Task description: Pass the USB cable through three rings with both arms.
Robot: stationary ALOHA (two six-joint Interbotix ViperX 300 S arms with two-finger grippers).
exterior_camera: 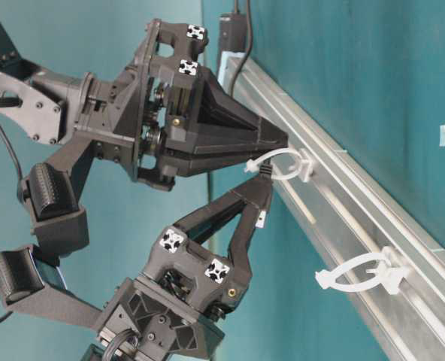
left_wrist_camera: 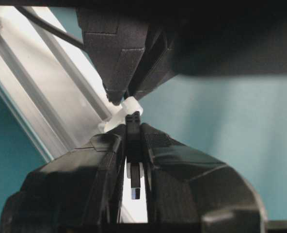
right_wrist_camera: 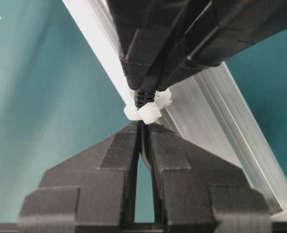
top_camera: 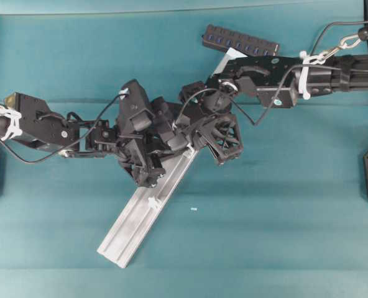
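Left claw [left_wrist_camera: 134, 160] is pinched on the plug [left_wrist_camera: 134, 180] end of the cable [left_wrist_camera: 133, 127], just past the middle ring [exterior_camera: 283, 163] on the rail [top_camera: 143, 214]. Right claw [right_wrist_camera: 143, 131] is pressed together on the cable on the ring's other side, tips nearly meeting ours across the loop. We read this as the handover: plug is through this ring, left has it.

Next ring [exterior_camera: 358, 274] sits further down the rail, toward its free end, so we judge the cable's long axis should run along the rail and left, being nearer, should pull that way.

Hard to tell: the third ring hides under the arms in the overhead view, and the cable's slack behind the right claw is mostly hidden.
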